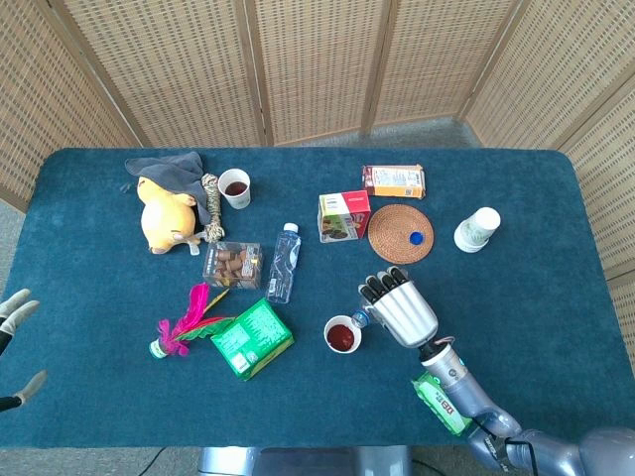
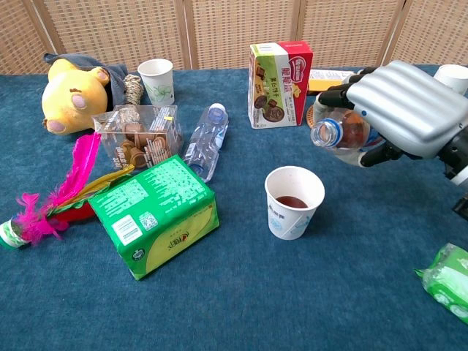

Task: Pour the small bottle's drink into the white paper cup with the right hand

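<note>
Bottle [image 2: 344, 133], small, clear plastic, uncapped: light, thin-walled, likely slippery (squeezes easily). Grasped round its body by right hand [image 2: 406, 110], tipped above white paper cup [image 2: 294, 202] near table's front edge. Best hold: mid-body, gently.

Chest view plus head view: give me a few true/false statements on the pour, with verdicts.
1. The right hand holds the small bottle tipped on its side. True.
2. The bottle's cap is still on. False: its mouth is open, and a blue cap lies on the woven mat.
3. The white paper cup below the bottle is empty. False: it holds dark red drink.
4. The left hand sits at the table's edge, holding nothing. True.
5. The clear water bottle stands upright. False: it lies flat.
</note>
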Robot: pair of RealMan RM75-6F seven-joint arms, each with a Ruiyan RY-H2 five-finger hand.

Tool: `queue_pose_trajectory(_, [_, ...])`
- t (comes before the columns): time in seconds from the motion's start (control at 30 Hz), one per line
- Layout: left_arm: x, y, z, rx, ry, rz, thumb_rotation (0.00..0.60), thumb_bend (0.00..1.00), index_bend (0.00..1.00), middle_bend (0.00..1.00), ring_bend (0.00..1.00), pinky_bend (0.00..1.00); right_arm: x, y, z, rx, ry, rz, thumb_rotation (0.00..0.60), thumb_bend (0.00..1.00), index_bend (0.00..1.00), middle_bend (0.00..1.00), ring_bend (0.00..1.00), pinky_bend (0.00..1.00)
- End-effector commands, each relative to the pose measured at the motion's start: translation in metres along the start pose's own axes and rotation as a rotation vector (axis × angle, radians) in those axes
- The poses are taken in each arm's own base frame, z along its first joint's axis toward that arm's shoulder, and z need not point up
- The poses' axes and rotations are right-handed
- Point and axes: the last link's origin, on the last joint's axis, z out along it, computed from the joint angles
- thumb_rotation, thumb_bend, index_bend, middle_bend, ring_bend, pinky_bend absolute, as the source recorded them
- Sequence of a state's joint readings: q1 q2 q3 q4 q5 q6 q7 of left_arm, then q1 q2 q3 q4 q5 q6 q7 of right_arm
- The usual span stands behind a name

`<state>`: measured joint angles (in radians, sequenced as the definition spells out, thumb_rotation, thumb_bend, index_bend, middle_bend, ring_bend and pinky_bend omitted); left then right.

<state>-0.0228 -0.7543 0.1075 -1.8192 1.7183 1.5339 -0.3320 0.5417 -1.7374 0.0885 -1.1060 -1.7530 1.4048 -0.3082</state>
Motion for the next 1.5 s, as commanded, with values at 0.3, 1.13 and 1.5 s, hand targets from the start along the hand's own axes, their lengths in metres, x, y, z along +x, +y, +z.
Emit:
queue_pose_trajectory(0.3, [0.002, -0.001, -0.001, -0.001, 0.000, -0.008, 0.600, 0.37, 0.00, 0.00, 0.00, 0.00, -0.001, -0.006, 0.002, -0.028, 0.018, -0.060, 0.600, 0.77, 0.51, 0.48, 0.44, 0.72])
queue_pose_trajectory(1.13, [0.002, -0.001, -0.002, -0.003, -0.002, -0.008, 0.600, 0.37, 0.00, 0.00, 0.00, 0.00, -0.012, -0.021, -0.005, 0.034, 0.064, -0.281, 0.600, 0.80, 0.53, 0.49, 0.45, 0.73])
queue_pose_trajectory(1.5, [0.002, -0.001, -0.001, -0.002, -0.008, -0.010, 0.600, 0.37, 0.00, 0.00, 0.00, 0.00, -0.014, -0.027, -0.005, 0.042, 0.079, -0.345, 0.600, 0.79, 0.52, 0.49, 0.45, 0.73])
